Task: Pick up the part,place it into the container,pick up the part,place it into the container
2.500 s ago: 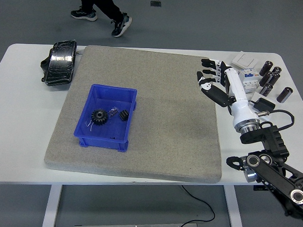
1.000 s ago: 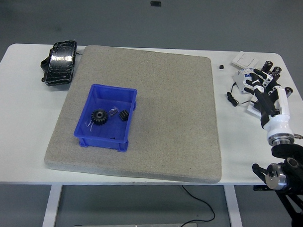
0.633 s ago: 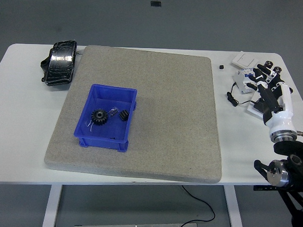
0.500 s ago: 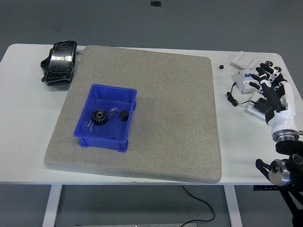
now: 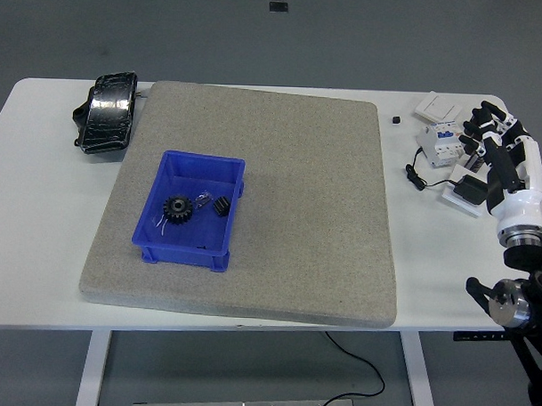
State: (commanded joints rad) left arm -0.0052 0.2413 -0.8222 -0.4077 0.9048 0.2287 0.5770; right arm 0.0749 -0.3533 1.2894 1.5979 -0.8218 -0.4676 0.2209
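A blue container (image 5: 192, 208) sits on the grey mat (image 5: 280, 212), left of its middle. Inside it lie a black gear (image 5: 176, 208), a small black part (image 5: 222, 206) and a small clear bag (image 5: 203, 199). My right hand (image 5: 494, 139) is at the table's right edge, over the group of parts there, fingers spread and empty. It is far from the container. My left arm is out of view.
A black pouch (image 5: 106, 111) lies at the table's far left. At the far right are a white switch plate (image 5: 438, 106), a white breaker block (image 5: 436, 143), a black cable (image 5: 419, 177), a tiny black piece (image 5: 396, 119) and dark cylinders partly hidden by my hand.
My right arm has drawn back from the mat's right edge to the table's right edge, its hand still open. A person's feet at the top have left the view.
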